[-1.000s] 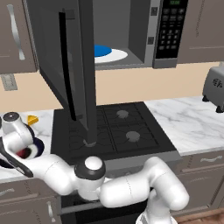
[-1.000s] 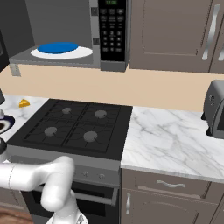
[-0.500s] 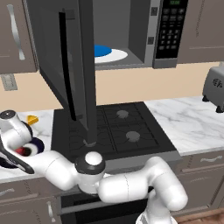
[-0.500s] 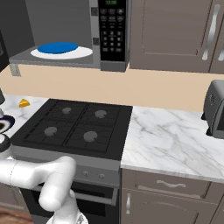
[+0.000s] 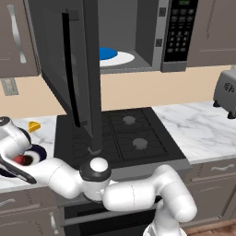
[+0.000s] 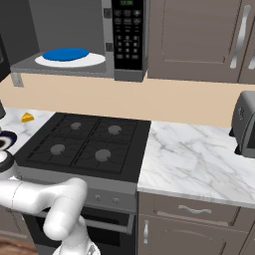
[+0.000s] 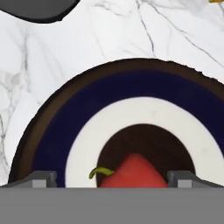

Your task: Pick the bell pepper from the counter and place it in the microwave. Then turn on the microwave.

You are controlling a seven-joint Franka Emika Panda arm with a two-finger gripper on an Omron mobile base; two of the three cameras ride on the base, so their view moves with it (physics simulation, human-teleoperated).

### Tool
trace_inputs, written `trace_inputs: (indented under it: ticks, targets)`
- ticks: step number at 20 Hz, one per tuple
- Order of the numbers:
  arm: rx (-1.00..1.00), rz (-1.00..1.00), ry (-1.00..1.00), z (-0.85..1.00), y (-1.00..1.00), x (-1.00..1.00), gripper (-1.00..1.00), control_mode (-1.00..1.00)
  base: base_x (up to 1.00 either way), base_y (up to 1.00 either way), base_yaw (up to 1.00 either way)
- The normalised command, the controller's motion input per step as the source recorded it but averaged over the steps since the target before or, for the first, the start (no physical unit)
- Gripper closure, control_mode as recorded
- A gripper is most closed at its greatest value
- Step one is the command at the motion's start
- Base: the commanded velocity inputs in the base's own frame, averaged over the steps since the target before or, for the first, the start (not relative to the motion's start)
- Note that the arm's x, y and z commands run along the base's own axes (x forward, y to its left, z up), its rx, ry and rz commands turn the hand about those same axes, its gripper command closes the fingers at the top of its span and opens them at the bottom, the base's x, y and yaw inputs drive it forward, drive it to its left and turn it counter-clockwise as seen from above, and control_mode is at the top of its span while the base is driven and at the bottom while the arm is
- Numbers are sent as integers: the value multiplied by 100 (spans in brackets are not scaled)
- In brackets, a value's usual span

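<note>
The bell pepper (image 7: 131, 173), red with a green stem, lies in the middle of a dark-rimmed plate (image 7: 52, 131) on the white marble counter (image 7: 87, 39). My gripper (image 7: 113, 180) is open just above it, one fingertip (image 7: 40, 179) on each side of the pepper and not touching it. From the left base camera the pepper (image 5: 19, 160) shows on the plate (image 5: 39, 151) under my hand at the far left. The microwave (image 5: 138, 37) hangs over the stove with its door (image 5: 69, 69) swung wide open; inside sits a white turntable with a blue centre (image 6: 68, 56).
A black stovetop (image 6: 84, 144) lies between the plate and the right counter. A small yellow wedge (image 5: 33, 125) sits behind the plate. The open door overhangs the stove's left side. The keypad panel (image 6: 128, 35) is to the right of the opening. A silver toaster (image 6: 245, 124) stands at far right.
My hand has moved a little to the left over the plate at the far left. The jaws stay open and nothing else has moved.
</note>
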Motion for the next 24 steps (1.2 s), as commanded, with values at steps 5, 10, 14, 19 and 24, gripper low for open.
trace_inputs:
  ticks: [5,10,14,19,24]
  targets:
    - [-2,0,-1,-5,-2,-11,-100,-100,0,0,0]
    - [-1,-1,-1,-6,-8,-10,-100,-100,0,0,0]
    - [-1,-1,-3,-6,-12,-8,-100,-100,0,0,0]
    - [0,-1,-3,-5,-14,-12,-100,-100,0,0,0]
    - [0,-2,-3,-3,-20,-8,-100,-100,0,0,0]
